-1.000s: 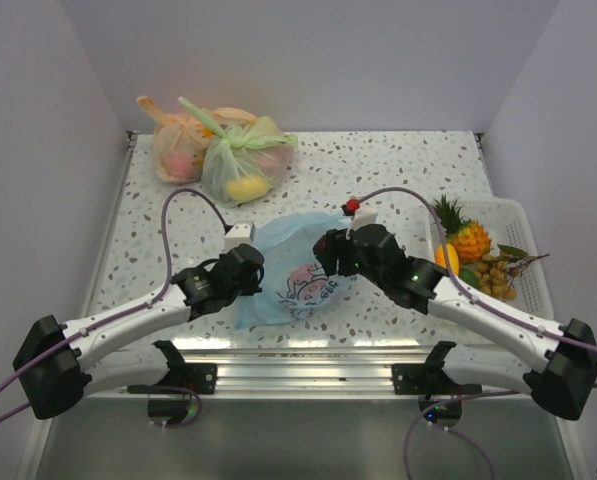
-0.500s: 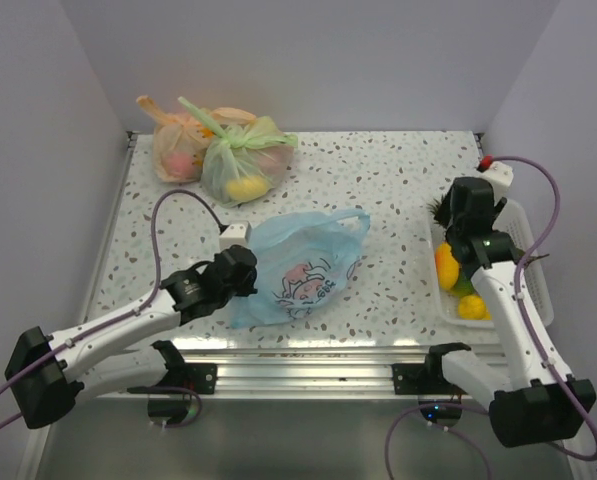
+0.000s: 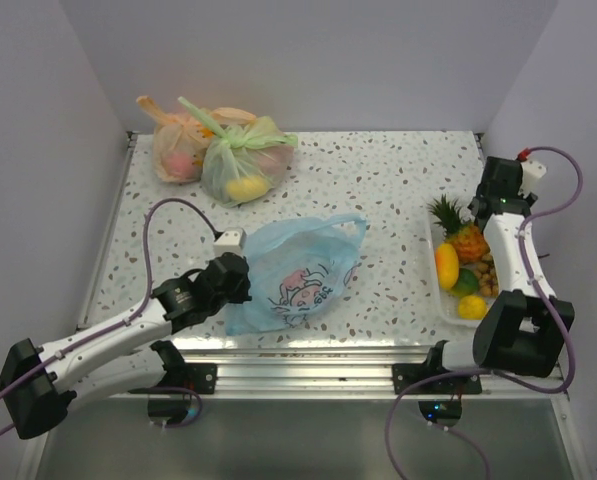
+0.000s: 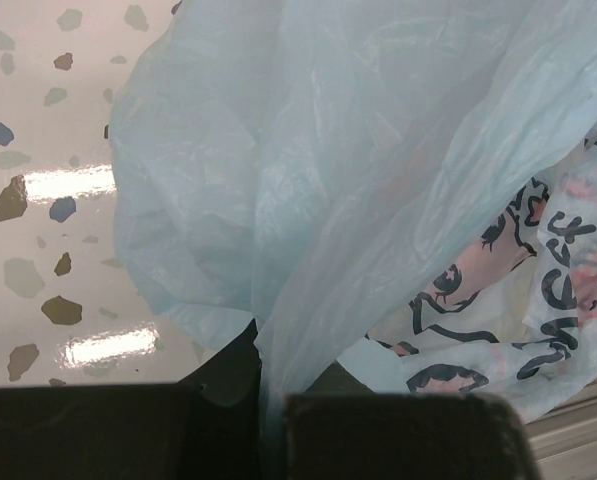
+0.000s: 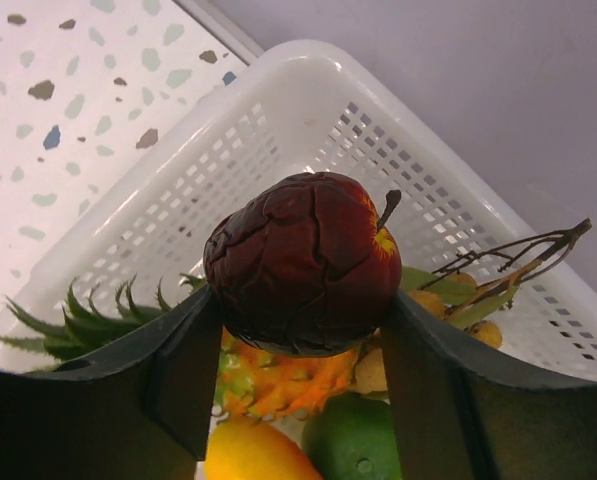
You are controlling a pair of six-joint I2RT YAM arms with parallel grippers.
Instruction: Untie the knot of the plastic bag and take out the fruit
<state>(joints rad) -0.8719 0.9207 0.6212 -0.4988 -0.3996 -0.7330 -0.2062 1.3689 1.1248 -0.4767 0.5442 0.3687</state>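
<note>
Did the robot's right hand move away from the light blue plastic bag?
Yes. The right end effector left the light blue plastic bag and swung right, to above the white plastic basket, gripping a dark red fruit.

A robotics lab cell: plain white walls (image 3: pixel 308 60) boxing a speckled table (image 3: pixel 378 170), aluminium rail (image 3: pixel 298 365)

Arm stretched low, left pincer (image 4: pixel 268 405) pinches the plastic bag (image 4: pixel 308 190); right pincer (image 5: pixel 300 300), raised, clamps the dark fruit (image 5: pixel 298 255).
</note>
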